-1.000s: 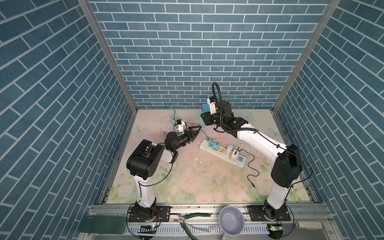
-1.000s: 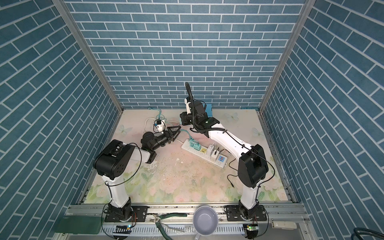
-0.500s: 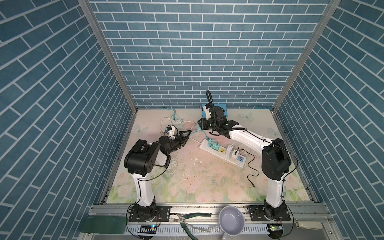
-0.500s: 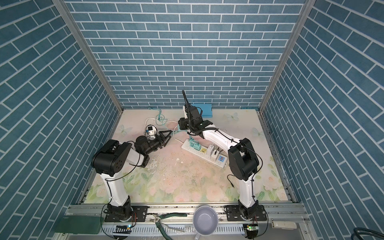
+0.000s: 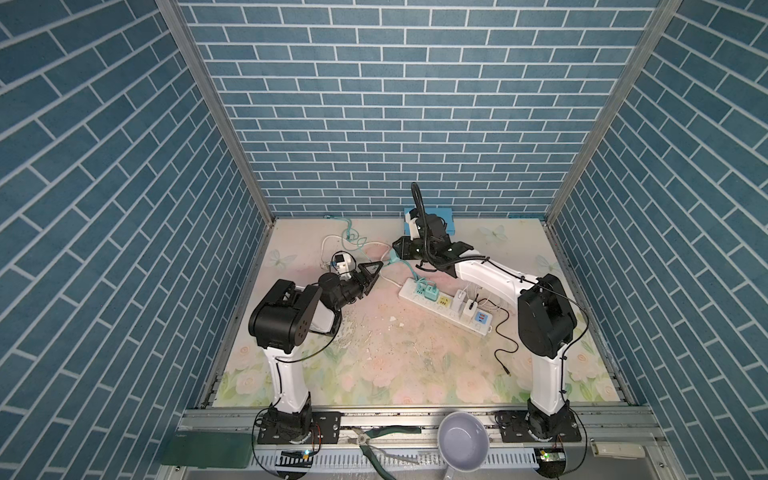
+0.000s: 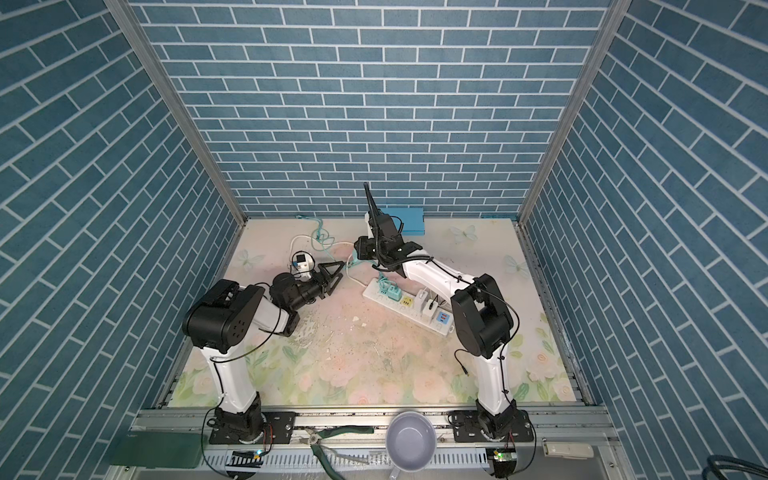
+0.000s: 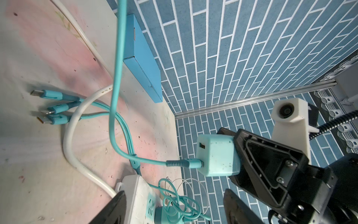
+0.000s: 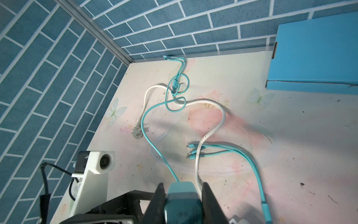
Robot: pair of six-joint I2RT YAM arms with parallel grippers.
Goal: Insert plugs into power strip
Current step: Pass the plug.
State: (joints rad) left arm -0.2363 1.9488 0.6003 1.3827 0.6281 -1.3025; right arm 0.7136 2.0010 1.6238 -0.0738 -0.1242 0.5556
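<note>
One mint-teal plug [image 7: 218,157], teal cable [image 7: 116,77]. Power strip [image 5: 445,302] white, socket faces pastel. Counter [image 5: 374,365]: pale floral print. Walls [image 5: 395,104]: blue brick pattern. Box [image 7: 143,58] light blue.

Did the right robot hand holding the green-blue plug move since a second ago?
Yes. In a top view the right gripper, shut on the mint plug, has slid leftward relative to the light-blue box by the back wall.
</note>
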